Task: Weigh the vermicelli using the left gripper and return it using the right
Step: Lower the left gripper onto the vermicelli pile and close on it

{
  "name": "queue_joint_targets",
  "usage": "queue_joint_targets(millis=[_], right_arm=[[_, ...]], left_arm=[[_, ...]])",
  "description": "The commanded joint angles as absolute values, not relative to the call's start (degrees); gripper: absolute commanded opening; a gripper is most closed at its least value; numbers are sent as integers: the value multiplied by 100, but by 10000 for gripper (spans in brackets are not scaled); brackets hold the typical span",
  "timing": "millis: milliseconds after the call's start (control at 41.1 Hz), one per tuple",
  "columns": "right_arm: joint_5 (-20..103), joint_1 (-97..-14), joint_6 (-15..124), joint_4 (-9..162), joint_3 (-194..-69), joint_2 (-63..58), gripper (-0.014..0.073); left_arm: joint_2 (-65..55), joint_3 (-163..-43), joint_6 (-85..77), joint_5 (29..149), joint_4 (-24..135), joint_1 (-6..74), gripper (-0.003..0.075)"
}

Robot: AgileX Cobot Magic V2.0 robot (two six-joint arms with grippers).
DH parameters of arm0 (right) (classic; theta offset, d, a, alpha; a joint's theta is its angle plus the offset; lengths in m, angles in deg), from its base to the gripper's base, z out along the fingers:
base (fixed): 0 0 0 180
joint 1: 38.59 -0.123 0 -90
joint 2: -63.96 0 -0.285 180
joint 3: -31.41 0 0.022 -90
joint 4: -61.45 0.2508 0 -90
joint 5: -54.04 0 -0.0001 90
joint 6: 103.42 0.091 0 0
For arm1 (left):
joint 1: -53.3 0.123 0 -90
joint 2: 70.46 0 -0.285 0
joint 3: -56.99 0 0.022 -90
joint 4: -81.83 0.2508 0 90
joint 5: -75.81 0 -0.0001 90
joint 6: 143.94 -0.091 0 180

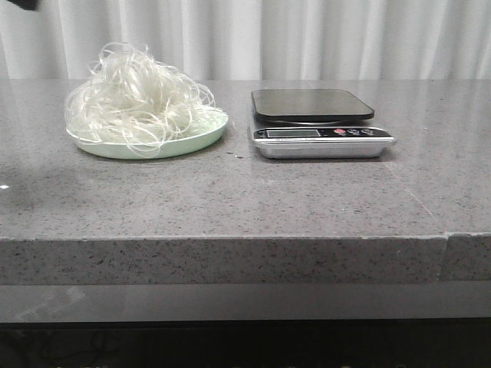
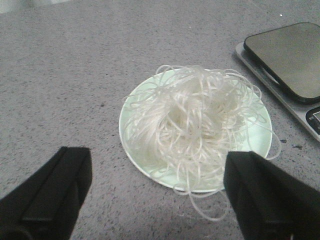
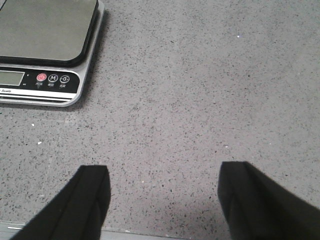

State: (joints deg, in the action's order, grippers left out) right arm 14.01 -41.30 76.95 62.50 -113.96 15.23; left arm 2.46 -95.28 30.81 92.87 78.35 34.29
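Note:
The vermicelli [image 1: 136, 100] is a fluffy clump of thin translucent white strands piled on a pale green plate [image 1: 201, 140] at the left of the grey stone table. It also shows in the left wrist view [image 2: 192, 122], on the plate [image 2: 257, 135], with stray loops over the rim. A silver kitchen scale [image 1: 322, 142] with a black platform [image 1: 311, 103] stands to the plate's right. My left gripper [image 2: 159, 170] is open and empty, above the table just short of the plate. My right gripper [image 3: 162, 187] is open and empty over bare table, right of the scale [image 3: 47, 82].
White curtains hang behind the table. The table's front edge [image 1: 230, 239] runs across the front view, with a seam near its right end. The scale's corner shows in the left wrist view [image 2: 287, 60].

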Motion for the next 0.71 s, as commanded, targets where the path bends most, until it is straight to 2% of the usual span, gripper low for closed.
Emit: queue_joint_targets(millis=[0,341,681], right_arm=[[1693,-4118,7658,6279,-11574,1496,547],[1693,-4118,7658,6279,-11574,1496,547],[1693,-4118,7658,6279,-11574,1496,547]], left_arm=[[717,-9971,3088,8652,7779,3290,596],[2321,-10906,3088,8465,7418,3290,596],[3175,-11467,3088,8425,7386,3290,596]])
